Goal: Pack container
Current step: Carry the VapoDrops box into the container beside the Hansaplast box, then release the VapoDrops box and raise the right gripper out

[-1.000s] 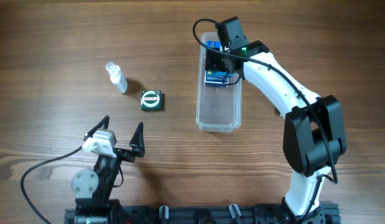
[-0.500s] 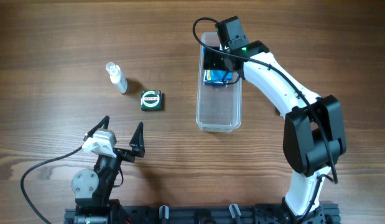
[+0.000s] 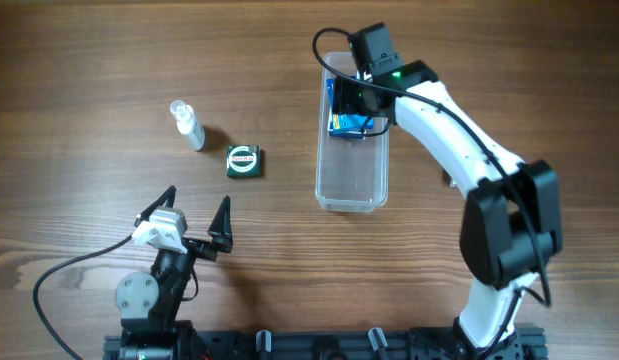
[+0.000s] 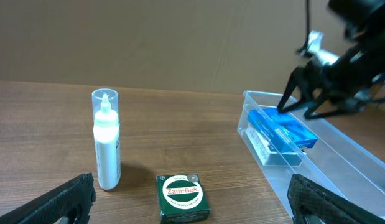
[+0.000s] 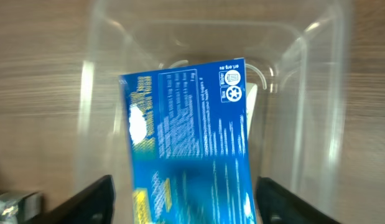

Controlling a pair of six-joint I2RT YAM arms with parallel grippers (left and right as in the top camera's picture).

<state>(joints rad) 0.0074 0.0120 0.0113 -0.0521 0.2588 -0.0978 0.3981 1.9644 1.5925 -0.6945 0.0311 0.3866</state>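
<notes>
Right wrist: right claw (image 5: 185,186) apart, blue box (image 5: 189,137) between its tips, inside container (image 5: 320,93); left claw (image 4: 191,186) apart.

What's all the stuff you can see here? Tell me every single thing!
Container: one, clear, right of the table's middle.
Blue box: one plainly seen, blue, inside the container's far end; something white peeks out beneath it.
Spray bottle: one, clear with white inside, left of the container.
Green box: one, dark green, lying beside the spray bottle.
Table: one, brown wood, under everything.
Left gripper: one, black, open, holding nothing.
Right gripper: one, black, open, over the blue box.
</notes>
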